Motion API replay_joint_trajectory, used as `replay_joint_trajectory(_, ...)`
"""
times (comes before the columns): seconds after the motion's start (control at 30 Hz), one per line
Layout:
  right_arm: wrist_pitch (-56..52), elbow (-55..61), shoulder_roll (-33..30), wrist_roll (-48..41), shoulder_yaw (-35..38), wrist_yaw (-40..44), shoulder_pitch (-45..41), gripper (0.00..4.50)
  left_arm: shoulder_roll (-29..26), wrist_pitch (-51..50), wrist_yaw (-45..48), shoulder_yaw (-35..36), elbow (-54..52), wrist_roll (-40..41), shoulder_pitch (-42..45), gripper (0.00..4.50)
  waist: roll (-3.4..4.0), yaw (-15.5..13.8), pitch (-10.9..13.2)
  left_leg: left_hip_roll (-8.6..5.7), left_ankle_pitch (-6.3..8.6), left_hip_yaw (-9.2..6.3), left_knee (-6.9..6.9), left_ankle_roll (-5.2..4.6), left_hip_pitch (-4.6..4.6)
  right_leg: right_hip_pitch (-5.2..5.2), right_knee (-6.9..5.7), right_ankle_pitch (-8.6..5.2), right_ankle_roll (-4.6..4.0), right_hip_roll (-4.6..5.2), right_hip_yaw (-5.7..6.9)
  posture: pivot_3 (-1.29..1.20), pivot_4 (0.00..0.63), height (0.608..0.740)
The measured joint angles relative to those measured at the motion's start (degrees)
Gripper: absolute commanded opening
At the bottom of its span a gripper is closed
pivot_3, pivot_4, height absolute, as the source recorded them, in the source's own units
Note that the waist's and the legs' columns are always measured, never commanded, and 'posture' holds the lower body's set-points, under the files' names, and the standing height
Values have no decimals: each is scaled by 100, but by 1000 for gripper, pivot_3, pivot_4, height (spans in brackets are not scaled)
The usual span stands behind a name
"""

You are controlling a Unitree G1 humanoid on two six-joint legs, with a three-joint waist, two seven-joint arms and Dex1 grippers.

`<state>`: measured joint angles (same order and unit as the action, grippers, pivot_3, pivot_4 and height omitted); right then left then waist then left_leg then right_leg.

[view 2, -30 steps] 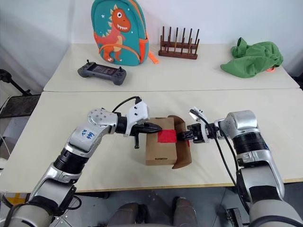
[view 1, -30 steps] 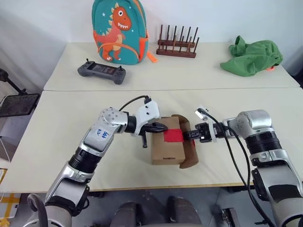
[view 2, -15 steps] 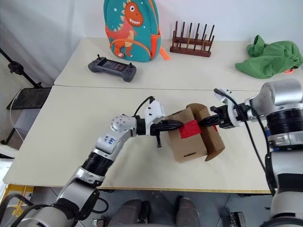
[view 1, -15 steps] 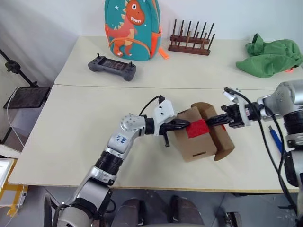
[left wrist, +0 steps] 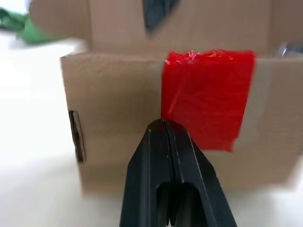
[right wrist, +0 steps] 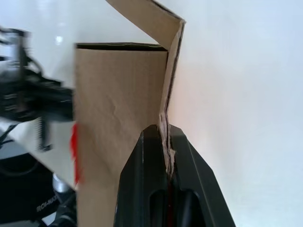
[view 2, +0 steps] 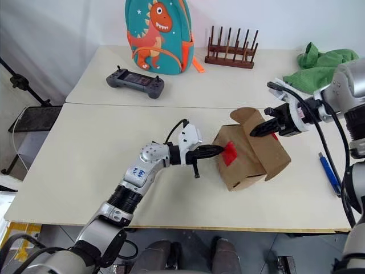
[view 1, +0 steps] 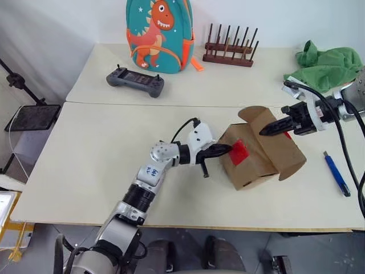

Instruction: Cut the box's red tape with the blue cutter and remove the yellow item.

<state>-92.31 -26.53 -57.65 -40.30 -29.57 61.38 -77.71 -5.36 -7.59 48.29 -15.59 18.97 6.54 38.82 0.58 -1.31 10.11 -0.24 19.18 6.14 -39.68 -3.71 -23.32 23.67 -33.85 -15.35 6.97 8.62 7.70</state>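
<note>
The box (view 1: pixel 259 151) sits tilted on the near bench (view 1: pixel 85 160), between the two end effectors. Its lid flap stands raised on the side toward the right end effector.

Left end effector (view 1: pixel 228 148): fingers pressed fully together, holding nothing. It points level toward the box. In the left wrist view the closed tips (left wrist: pixel 163 125) meet the box wall at the lower edge of the red tape (left wrist: pixel 206 94). The tape runs from the top edge down that wall, directly ahead of the tips.

Right end effector (view 1: pixel 263 132): closed on the raised flap of the box. In the right wrist view the cardboard edge passes between the two fingers (right wrist: pixel 182 156). The body of the box hangs below and to the left-arm side of this end effector.

The blue cutter (view 1: pixel 337 174) lies flat on the bench, below and outboard of the right end effector, well apart from the box and untouched.

The yellow item cannot be made out.

Beyond both end effectors, on the far bench: a dark grey controller (view 1: pixel 134 82), a dinosaur backpack (view 1: pixel 159 35), a wooden peg rack (view 1: pixel 229 48) and a green cloth (view 1: pixel 328 64) near the right arm.
</note>
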Motion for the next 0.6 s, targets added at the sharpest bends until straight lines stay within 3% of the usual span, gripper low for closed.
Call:
replay_joint_trajectory(0.27,23,720,12,-898,198,-294,381,20,-315,-196,122,-9,-96,-5,-132,0,1,-29,0,-8,10,-13,-16,-12,-5,-8,-1,1,0,4,7,0,150,740)
replay_joint_trajectory(0.6,25,708,-108,-732,791,-569,769,20,-295,-189,65,98,-240,13,-128,0,1,-22,0,-4,16,-12,-31,-11,-3,-17,-5,1,0,-6,10,0,150,740)
